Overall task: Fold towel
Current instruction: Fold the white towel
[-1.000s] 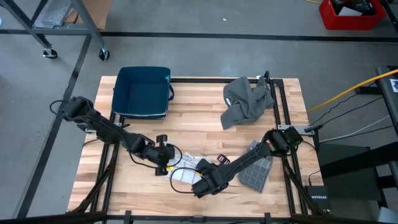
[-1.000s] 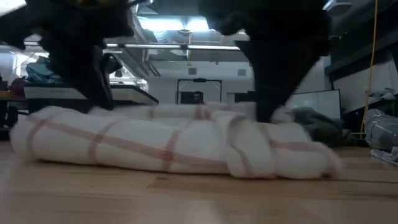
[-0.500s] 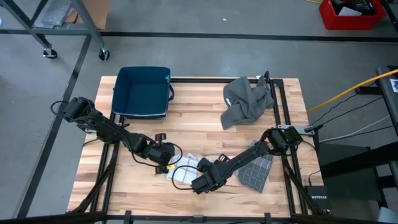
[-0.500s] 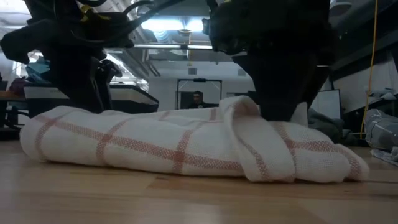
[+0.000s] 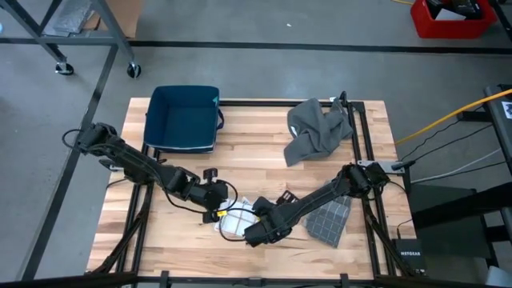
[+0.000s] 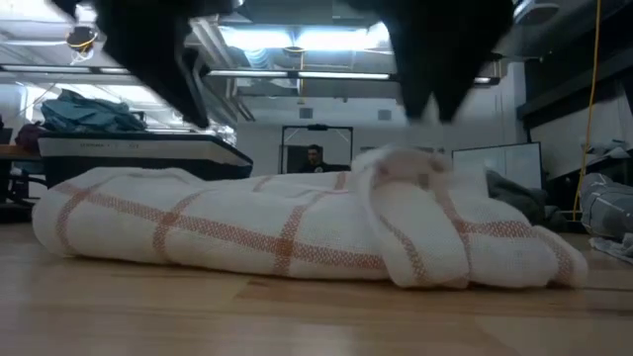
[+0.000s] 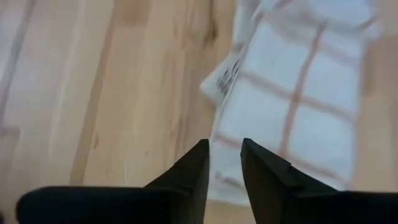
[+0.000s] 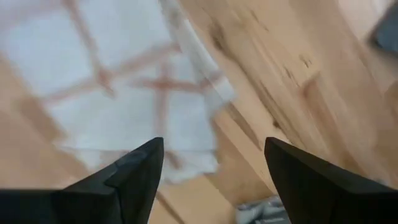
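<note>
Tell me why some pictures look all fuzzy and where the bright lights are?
In the low view the dark arms at the top are smeared, while the white towel with red stripes is fairly sharp and ceiling lights glow behind it. In the left wrist view the towel is blurred, and in the right wrist view too. The high view is evenly lit, without glare.

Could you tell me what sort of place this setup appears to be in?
Probably a lab or workshop: a wooden table on a metal frame, bare concrete floor, and ceiling strip lights over benches behind.
</note>
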Robot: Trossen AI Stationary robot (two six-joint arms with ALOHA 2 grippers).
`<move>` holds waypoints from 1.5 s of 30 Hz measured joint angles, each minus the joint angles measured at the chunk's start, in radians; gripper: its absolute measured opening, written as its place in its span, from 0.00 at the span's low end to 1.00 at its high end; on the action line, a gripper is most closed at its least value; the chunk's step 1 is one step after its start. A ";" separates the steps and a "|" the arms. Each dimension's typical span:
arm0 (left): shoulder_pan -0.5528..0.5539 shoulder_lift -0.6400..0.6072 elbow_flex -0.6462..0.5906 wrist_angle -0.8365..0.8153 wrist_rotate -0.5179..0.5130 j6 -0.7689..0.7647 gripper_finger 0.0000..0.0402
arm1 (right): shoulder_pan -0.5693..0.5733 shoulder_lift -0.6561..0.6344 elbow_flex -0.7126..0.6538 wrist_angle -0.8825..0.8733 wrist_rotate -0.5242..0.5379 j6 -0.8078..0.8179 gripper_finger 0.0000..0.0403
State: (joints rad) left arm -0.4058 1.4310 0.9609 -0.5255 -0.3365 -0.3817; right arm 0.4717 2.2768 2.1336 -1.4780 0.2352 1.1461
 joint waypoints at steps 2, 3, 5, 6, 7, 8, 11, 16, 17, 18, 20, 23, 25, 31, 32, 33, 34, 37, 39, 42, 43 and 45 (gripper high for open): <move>-0.008 -0.007 0.013 0.013 0.001 0.002 0.19 | 0.000 -0.001 0.047 0.027 0.013 0.000 0.70; -0.010 -0.007 0.018 0.025 0.001 0.001 0.18 | 0.000 -0.002 0.058 0.060 0.018 0.000 0.70; -0.018 -0.007 0.018 0.056 0.015 -0.004 0.17 | 0.000 -0.002 0.066 0.148 0.018 -0.004 0.70; -0.022 -0.006 0.012 0.075 0.025 -0.004 0.16 | 0.000 -0.002 0.066 0.191 0.017 -0.014 0.70; -0.025 -0.006 0.008 0.085 0.037 -0.002 0.16 | 0.000 -0.002 0.061 0.236 0.014 -0.029 0.70; -0.030 -0.007 0.003 0.099 0.045 0.003 0.15 | 0.000 -0.002 0.053 0.283 0.009 -0.046 0.70; -0.044 -0.006 -0.006 0.102 0.046 0.006 0.14 | 0.000 -0.002 0.015 0.395 0.001 -0.081 0.70; -0.058 0.016 -0.006 0.114 0.045 0.008 0.10 | -0.001 -0.002 -0.068 0.474 0.000 -0.082 0.70; -0.059 0.019 -0.006 0.116 0.043 0.011 0.09 | -0.001 -0.002 -0.088 0.483 -0.003 -0.081 0.70; -0.059 0.027 -0.006 0.115 0.044 0.019 0.09 | -0.001 -0.002 -0.108 0.491 -0.014 -0.080 0.70; -0.059 0.046 -0.006 0.123 0.041 0.019 0.07 | -0.001 -0.002 -0.138 0.494 -0.027 -0.079 0.70; -0.058 0.080 -0.006 0.123 0.040 0.020 0.05 | -0.001 -0.002 -0.175 0.497 -0.037 -0.079 0.70; -0.058 0.109 -0.006 0.125 0.036 0.032 0.04 | -0.001 -0.002 -0.189 0.495 -0.037 -0.082 0.70; -0.049 0.221 -0.006 0.130 0.036 0.068 0.01 | -0.001 -0.002 -0.223 0.490 -0.038 -0.139 0.70; -0.045 0.242 -0.006 0.130 0.035 0.068 0.00 | -0.001 -0.002 -0.230 0.490 -0.038 -0.139 0.70; -0.042 0.262 -0.006 0.131 0.033 0.068 0.00 | -0.001 -0.002 -0.237 0.488 -0.042 -0.140 0.70; -0.037 0.282 -0.006 0.131 0.032 0.068 0.00 | -0.001 -0.002 -0.244 0.483 -0.050 -0.140 0.70; -0.032 0.322 -0.002 0.127 0.028 0.054 0.00 | -0.001 -0.002 -0.266 0.473 -0.103 -0.141 0.70; -0.032 0.332 -0.002 0.126 0.026 0.048 0.00 | 0.000 -0.002 -0.277 0.449 -0.143 -0.141 0.70; -0.033 0.334 -0.002 0.125 0.029 0.054 0.00 | 0.006 -0.002 -0.290 0.407 -0.169 -0.142 0.70; -0.033 0.334 -0.002 0.124 0.029 0.057 0.00 | 0.012 -0.002 -0.295 0.395 -0.173 -0.142 0.70; -0.032 0.335 -0.002 0.122 0.030 0.057 0.00 | 0.020 -0.002 -0.297 0.356 -0.176 -0.142 0.70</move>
State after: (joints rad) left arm -0.4381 1.7657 0.9592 -0.4034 -0.3065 -0.3248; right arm 0.4921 2.2749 1.8370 -1.1217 0.0597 1.0039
